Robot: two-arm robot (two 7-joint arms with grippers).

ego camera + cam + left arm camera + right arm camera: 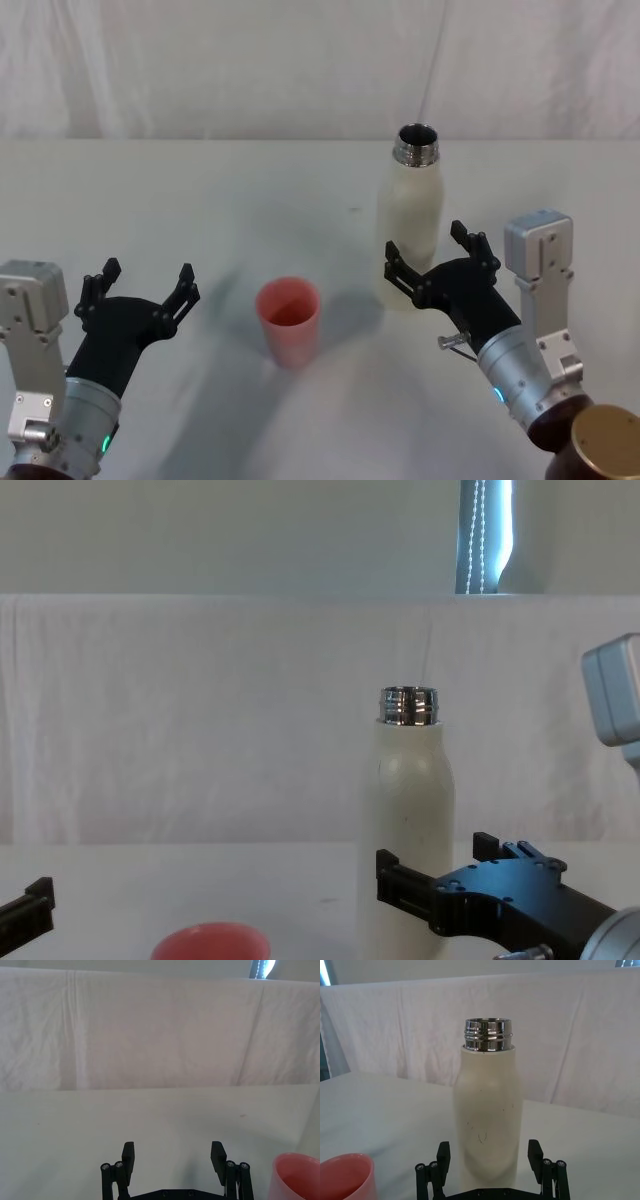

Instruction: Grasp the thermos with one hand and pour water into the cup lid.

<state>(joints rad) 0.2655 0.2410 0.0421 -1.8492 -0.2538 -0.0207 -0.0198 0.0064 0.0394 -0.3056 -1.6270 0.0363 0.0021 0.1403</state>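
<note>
Right gripper [432, 262], fingers spread, closes in at the thermos's [410, 215] five o'clock to grasp it; cup lid [288, 318] waits at eight o'clock, left gripper [140, 291] spread, idle.

The left tool [139, 284] is hovering at the near left with fingers spread wide. The right tool [432, 252] is reaching forward on the right, fingers spread apart.

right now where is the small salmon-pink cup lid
In the head view the salmon-pink cup lid stands upright on the table centre, left of the tall cream-white thermos.
</note>
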